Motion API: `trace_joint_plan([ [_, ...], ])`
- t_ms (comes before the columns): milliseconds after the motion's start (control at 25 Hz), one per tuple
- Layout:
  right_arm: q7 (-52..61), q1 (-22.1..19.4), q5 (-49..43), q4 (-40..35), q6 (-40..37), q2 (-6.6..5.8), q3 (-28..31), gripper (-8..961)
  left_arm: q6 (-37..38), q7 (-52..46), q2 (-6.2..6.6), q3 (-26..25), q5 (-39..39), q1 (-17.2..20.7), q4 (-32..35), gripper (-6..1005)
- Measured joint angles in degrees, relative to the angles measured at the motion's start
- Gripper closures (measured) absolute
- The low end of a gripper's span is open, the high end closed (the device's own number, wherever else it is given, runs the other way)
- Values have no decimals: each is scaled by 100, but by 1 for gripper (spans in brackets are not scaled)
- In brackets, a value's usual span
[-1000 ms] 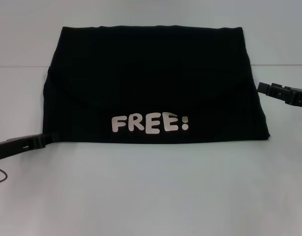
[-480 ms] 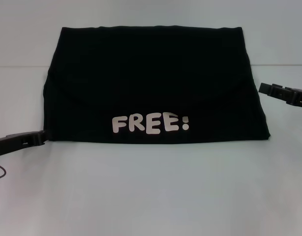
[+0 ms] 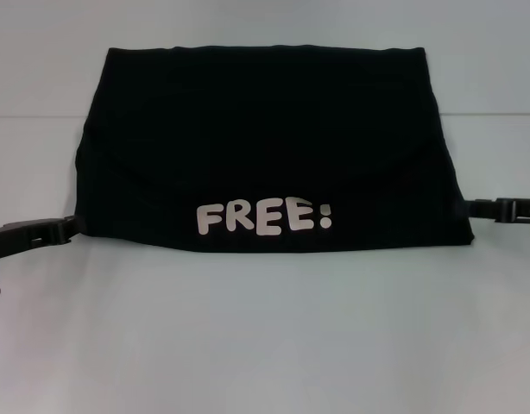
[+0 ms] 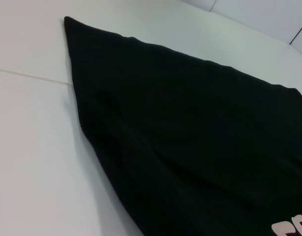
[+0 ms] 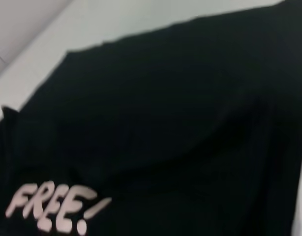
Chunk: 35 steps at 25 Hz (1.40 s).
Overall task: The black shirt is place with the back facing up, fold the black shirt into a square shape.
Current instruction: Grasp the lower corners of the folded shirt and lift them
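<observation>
- You have the black shirt [image 3: 265, 142] lying flat on the white table [image 3: 265, 336], folded into a wide slab that narrows toward its far edge.
- Contrary to a plain garment, the shirt carries pale lettering, "FREE!" [image 3: 263, 217], sitting just inside its near edge and a little toward the middle.
- In the head view a shallow curved fold line runs across the shirt above the lettering, and the near edge bends upward at its left end.
- Your left gripper [image 3: 68, 227] sits low at the shirt's near left corner, its tip touching or just beside the cloth edge; its jaws are pressed together.
- Your right gripper [image 3: 474, 207] sits at the shirt's right edge close to the near right corner, its tip just beside the fabric; the state of its jaws cannot be told.
- Both arms reach in toward the shirt from opposite sides, roughly level with the lettering.
- The left wrist view shows the shirt's [image 4: 190, 132] left side running to a far pointed corner, with soft creases in the cloth and a fragment of the lettering [image 4: 291, 228].
- The right wrist view shows the shirt [image 5: 166, 108] filling the picture, the lettering [image 5: 55, 205] at its near side.
- A seam [image 3: 41, 116] in the table runs out from behind the shirt on both sides.
</observation>
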Motion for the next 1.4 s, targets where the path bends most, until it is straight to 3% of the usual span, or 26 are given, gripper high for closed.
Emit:
trace_joint_plan([
  [320, 190, 190, -60, 31, 798, 277, -675, 434, 0, -4, 16, 18, 0, -48, -7, 999],
  [600, 194, 291, -64, 91, 1039, 401, -1011, 447, -43, -7, 28, 27, 5, -83, -28, 999],
  [760, 148, 206, 17, 3, 832, 408, -1006, 454, -42, -8, 35, 28, 15, -92, -13, 1000],
  [1200, 4, -198, 180, -386, 201, 365, -859, 801, 93, -150, 35, -3, 18, -9, 45, 999],
  [1320, -119, -394, 217, -537, -217, 339, -653, 912, 737, -327, 12, -34, 18, 208, 422, 1000],
  [1400, -225, -581, 228, -687, -641, 308, -480, 912, 1352, -446, -13, -82, 18, 400, 750, 1000],
])
